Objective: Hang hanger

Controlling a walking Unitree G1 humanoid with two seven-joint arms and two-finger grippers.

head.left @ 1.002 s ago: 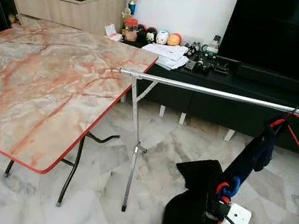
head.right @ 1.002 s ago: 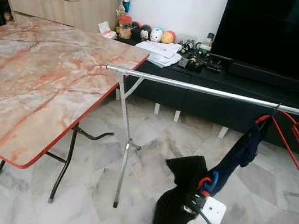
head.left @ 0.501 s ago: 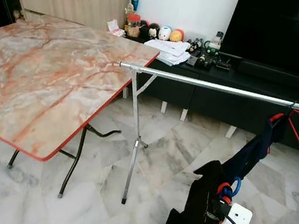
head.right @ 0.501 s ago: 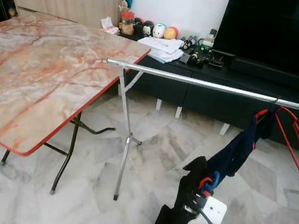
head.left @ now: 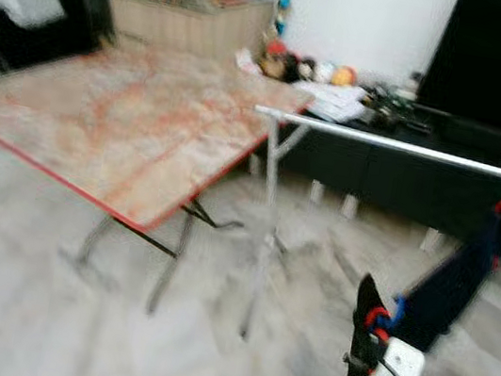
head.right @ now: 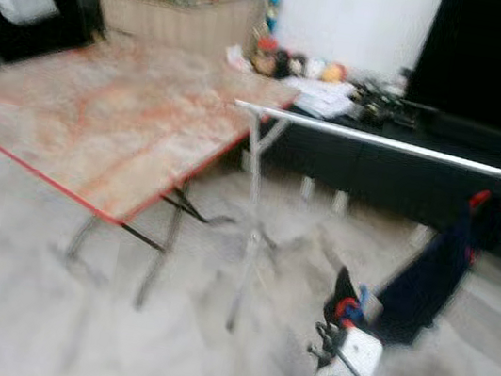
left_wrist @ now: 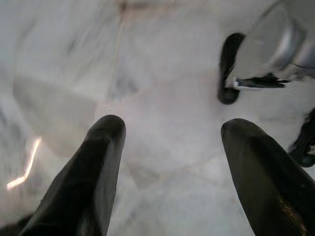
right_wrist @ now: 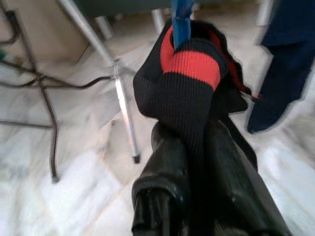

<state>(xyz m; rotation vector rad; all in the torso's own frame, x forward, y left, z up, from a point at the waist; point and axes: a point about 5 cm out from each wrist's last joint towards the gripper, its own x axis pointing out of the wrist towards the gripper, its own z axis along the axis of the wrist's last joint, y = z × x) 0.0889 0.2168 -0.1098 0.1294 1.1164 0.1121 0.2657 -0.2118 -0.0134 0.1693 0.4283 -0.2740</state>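
Above the pale marble floor, the right end effector was clenched on a blue hanger draped in black red-banded knitwear, with the horizontal silver rail above and ahead of it; the left end effector hung released.

Rail ahead — table seemingly leftward

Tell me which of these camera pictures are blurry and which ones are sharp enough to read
Left and right eye views: motion-smeared, so the marble table and rail have soft edges. Left wrist view: the open left gripper is fairly crisp, the floor hazy. Right wrist view: sharpest, showing knit ribbing on the black garment in the right gripper.
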